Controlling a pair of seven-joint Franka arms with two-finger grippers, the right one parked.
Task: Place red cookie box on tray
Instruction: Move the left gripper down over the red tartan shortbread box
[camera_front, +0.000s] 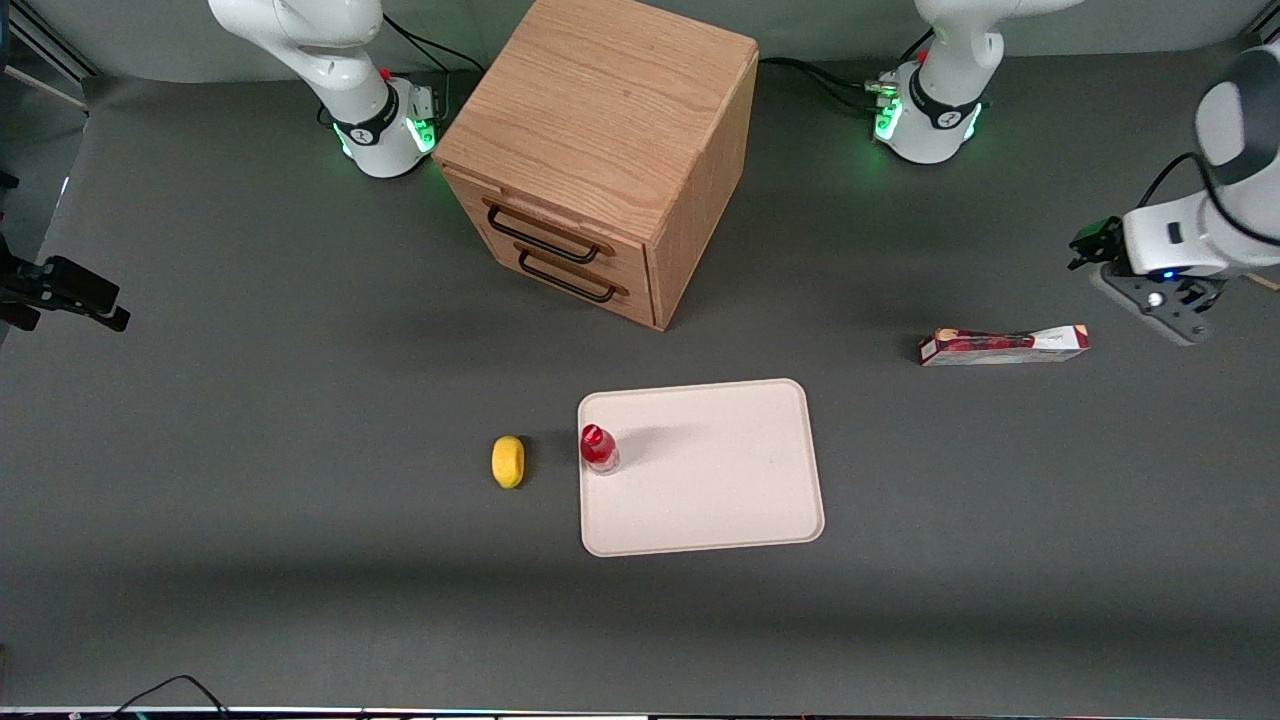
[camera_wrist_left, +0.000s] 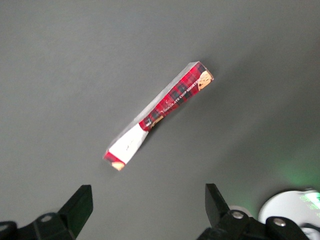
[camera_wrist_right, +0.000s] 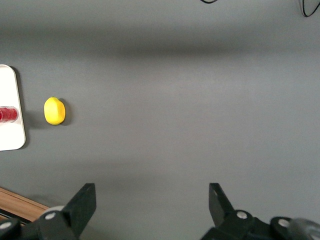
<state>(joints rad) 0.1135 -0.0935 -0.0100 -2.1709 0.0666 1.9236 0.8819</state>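
Currently | hand (camera_front: 1160, 305): fingers spread apart, empty, hovering just off the white end of the red cookie box (camera_front: 1003, 345), likely lining up a grasp | box: flat on bench (camera_front: 300, 560), at 2 o'clock from tray (camera_front: 720, 500) | tray: holds only a red-capped bottle (camera_front: 598, 448) at its edge.

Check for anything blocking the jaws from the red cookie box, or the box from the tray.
Nothing visible blocks either. The gripper, open, hangs above the red cookie box with only bare table between. The tray carries a red-capped bottle at its edge toward the parked arm; the rest is free.
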